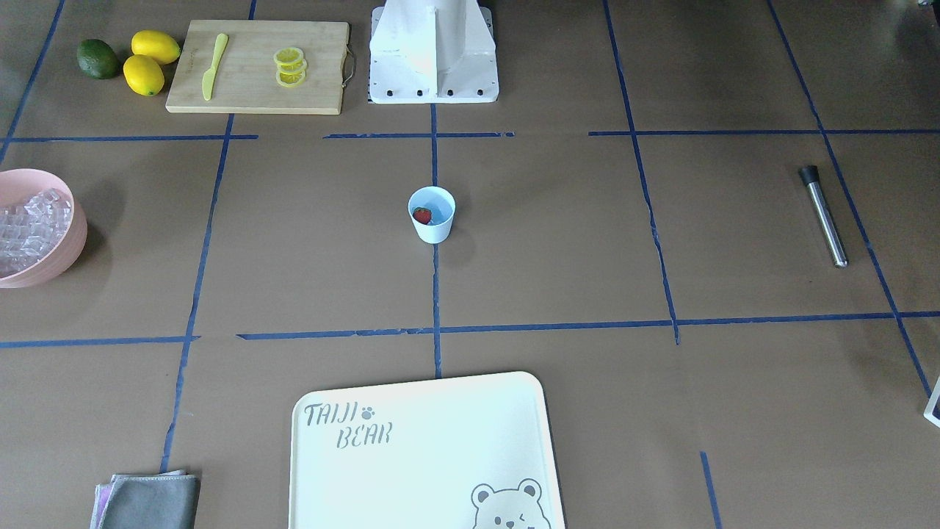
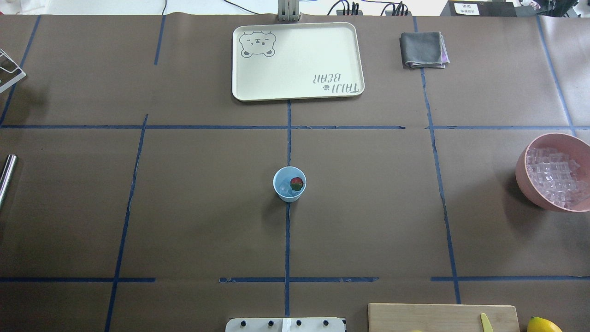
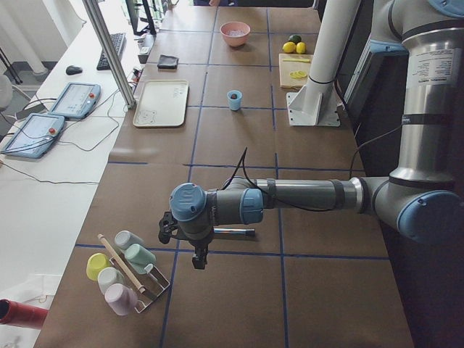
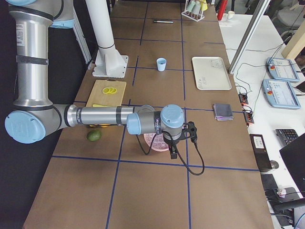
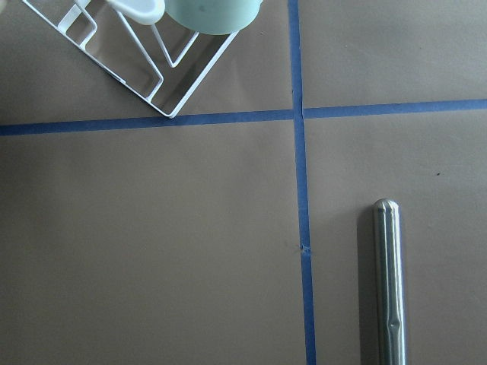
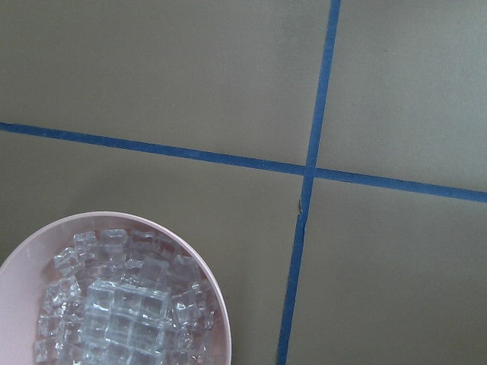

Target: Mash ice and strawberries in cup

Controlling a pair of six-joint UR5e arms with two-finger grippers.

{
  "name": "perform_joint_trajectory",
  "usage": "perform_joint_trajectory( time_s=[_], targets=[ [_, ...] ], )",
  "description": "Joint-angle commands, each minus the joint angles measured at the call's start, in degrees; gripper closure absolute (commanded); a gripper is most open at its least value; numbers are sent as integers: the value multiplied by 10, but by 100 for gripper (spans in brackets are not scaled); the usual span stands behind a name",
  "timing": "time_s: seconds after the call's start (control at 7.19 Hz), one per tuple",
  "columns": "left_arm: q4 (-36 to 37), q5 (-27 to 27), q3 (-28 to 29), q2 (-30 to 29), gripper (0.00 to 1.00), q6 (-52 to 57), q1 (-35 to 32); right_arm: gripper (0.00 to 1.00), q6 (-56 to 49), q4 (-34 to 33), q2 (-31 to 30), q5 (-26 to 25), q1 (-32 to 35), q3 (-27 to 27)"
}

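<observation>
The pale blue cup [image 2: 289, 184] stands at the table's centre and also shows in the front view [image 1: 432, 214]. Inside it lie one red strawberry [image 2: 297, 183] and clear ice [image 2: 282, 184]. More ice [image 2: 553, 177] fills a pink bowl [image 2: 525, 184]. A steel rod [image 1: 824, 215] with a black end lies on the table. My left gripper [image 3: 197, 257] hangs near that rod [image 5: 389, 281]; it is open. My right gripper [image 4: 174, 153] hangs beside the pink bowl [image 6: 152, 222]; it is open too.
A cream bear tray [image 2: 299, 60] lies on the far side of the table. A cutting board [image 1: 250, 95] holds lemon slices and a yellow knife, with lemons [image 1: 156, 47] beside it. A grey cloth [image 2: 421, 49] and a wire rack of cups [image 3: 127, 272] stand at the edges.
</observation>
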Motion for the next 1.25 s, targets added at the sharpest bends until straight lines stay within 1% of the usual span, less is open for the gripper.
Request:
perform_joint_trajectory(
  time_s=[0.0,1.11],
  targets=[
    [0,0,0,0,0,0,0,0,1,0,0,0,0,0],
    [0,0,0,0,0,1,0,0,2,-1,1,-7,0,1]
  ],
)
